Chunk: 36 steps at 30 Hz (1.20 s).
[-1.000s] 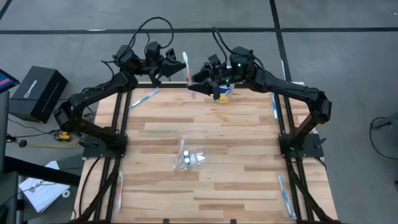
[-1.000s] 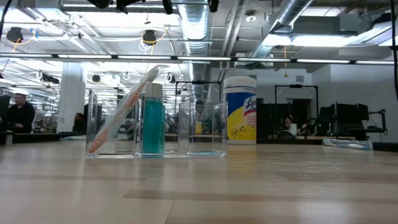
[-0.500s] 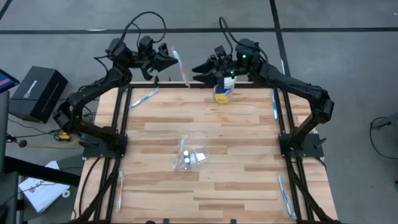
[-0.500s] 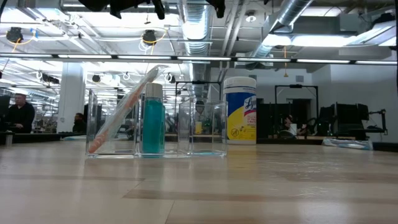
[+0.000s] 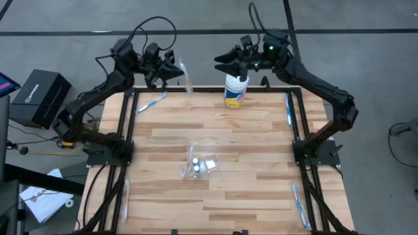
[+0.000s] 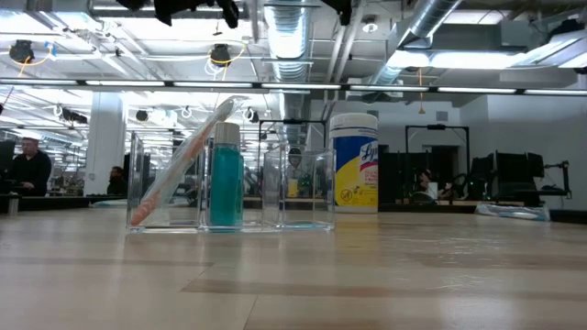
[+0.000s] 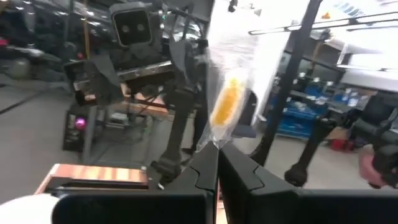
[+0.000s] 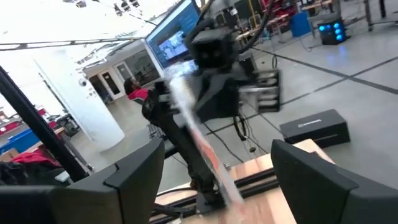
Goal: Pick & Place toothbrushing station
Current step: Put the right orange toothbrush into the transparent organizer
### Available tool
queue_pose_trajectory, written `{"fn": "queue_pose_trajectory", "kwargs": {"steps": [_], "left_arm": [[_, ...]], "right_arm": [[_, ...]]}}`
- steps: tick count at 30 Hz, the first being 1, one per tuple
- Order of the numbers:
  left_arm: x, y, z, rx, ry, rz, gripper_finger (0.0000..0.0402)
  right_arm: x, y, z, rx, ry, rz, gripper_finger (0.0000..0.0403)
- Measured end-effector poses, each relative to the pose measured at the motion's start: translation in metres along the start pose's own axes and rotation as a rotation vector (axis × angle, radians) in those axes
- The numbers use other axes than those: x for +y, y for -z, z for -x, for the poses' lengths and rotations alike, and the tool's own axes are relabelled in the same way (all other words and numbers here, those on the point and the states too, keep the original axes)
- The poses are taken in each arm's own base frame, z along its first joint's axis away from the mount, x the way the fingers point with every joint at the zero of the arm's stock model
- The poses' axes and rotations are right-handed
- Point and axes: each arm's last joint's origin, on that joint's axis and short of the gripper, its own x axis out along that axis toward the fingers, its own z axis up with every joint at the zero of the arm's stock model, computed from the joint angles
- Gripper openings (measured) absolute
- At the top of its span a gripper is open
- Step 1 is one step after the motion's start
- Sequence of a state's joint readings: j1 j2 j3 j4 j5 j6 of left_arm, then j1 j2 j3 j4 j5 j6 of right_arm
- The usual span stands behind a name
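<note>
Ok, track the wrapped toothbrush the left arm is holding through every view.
High view: wrapped toothbrush sits in the left gripper at the table's far edge, left of the wipes tub.
Low view: not in it; the tub shows, and a clear caddy with another toothbrush and a teal bottle.
Left wrist view: it rises from the shut fingers.
Right wrist view: blurred streak mid-picture.
Shared landmark: the wipes tub, in the high and low views.
</note>
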State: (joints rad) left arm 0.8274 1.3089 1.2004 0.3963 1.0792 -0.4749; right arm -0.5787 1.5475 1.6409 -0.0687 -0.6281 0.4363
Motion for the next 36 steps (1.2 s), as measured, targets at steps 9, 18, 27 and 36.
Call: {"fn": "queue_pose_trajectory", "kwargs": {"steps": [9, 18, 27, 36], "left_arm": [[-0.058, 0.018, -0.026, 0.07, -0.313, -0.072, 0.0], [-0.118, 0.066, -0.059, 0.053, -0.604, -0.036, 0.0], [-0.165, 0.124, -0.086, -0.027, -0.71, -0.024, 0.0], [-0.212, 0.162, -0.093, -0.028, -0.679, 0.014, 0.0]], "right_arm": [[-0.003, -0.008, 0.034, 0.048, 0.1, 0.063, 0.0284], [0.0, -0.006, 0.037, 0.094, 0.031, 0.105, 0.0284], [0.012, 0.0, 0.028, 0.135, -0.059, 0.087, 0.0276], [0.03, 0.008, 0.014, 0.15, -0.099, 0.057, 0.0269]]}}
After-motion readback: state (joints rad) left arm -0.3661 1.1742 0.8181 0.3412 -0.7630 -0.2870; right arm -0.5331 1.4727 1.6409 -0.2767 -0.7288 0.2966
